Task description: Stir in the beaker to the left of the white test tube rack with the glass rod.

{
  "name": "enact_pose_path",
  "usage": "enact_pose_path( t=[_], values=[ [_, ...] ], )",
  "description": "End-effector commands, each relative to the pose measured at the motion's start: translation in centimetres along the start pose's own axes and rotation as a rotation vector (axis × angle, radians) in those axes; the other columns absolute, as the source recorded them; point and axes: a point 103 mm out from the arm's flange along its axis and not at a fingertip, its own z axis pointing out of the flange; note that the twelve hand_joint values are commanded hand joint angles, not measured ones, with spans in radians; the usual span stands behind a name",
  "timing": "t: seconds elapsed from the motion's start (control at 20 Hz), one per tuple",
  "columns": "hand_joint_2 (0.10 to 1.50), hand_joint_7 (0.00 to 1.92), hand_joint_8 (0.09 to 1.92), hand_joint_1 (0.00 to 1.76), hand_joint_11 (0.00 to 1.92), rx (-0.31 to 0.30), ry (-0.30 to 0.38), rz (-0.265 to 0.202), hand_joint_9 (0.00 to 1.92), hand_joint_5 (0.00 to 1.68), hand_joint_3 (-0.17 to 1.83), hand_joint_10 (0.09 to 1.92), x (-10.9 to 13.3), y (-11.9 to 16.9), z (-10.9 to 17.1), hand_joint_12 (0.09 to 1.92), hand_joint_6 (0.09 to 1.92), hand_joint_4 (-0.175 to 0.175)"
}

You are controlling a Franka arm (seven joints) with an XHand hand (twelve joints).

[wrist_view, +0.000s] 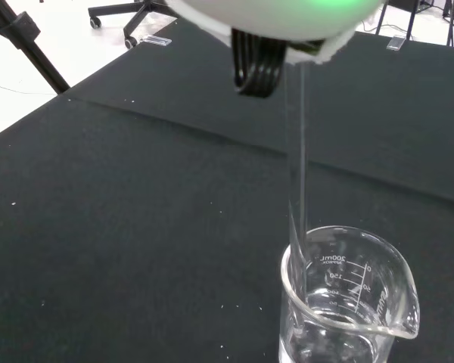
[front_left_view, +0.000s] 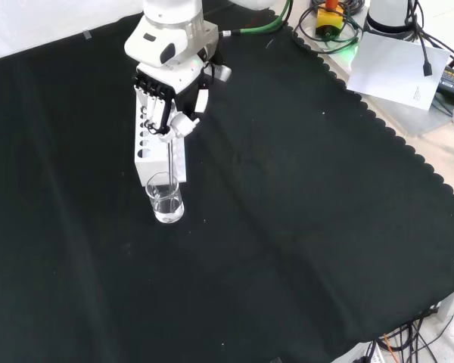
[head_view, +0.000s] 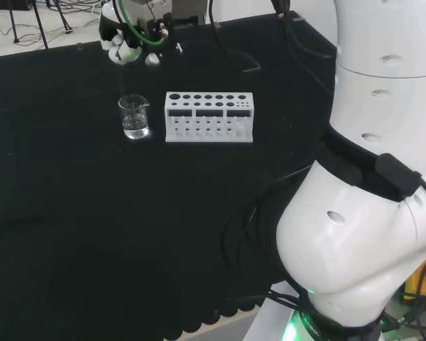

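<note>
Right up close in the wrist view there's the beaker (wrist_view: 348,302), clear glass with a bit of clear liquid at the bottom, and the rod (wrist_view: 296,166) dropping straight down into it by the rim. In the front view the hand (front_left_view: 166,102) hangs above, fingers curled and pinching the rod's top end, rod upright. The beaker sits on the black cloth (head_view: 71,213) just beside the white rack (head_view: 209,117), on the rack's left in the head view, not touching it as far as I can see.
</note>
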Motion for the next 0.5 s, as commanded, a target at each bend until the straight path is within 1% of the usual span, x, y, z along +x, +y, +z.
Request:
enact_pose_path(
  t=[0.05, 0.25, 0.5],
  values=[
    [0.69, 1.19, 1.15, 1.31, 1.68, -0.005, 0.008, -0.001, 1.71, 1.09, 0.74, 0.85, -1.0, 2.2, 0.3, 0.78, 0.74, -0.175],
    [0.69, 1.19, 1.15, 1.31, 1.68, -0.014, 0.007, 0.033, 1.71, 1.09, 0.74, 0.85, -2.8, 1.3, -0.1, 0.78, 0.74, -0.175],
    [0.69, 1.19, 1.15, 1.31, 1.68, -0.013, -0.005, 0.061, 1.71, 1.09, 0.74, 0.85, -3.8, -0.1, -0.5, 0.78, 0.74, -0.175]
  ],
)
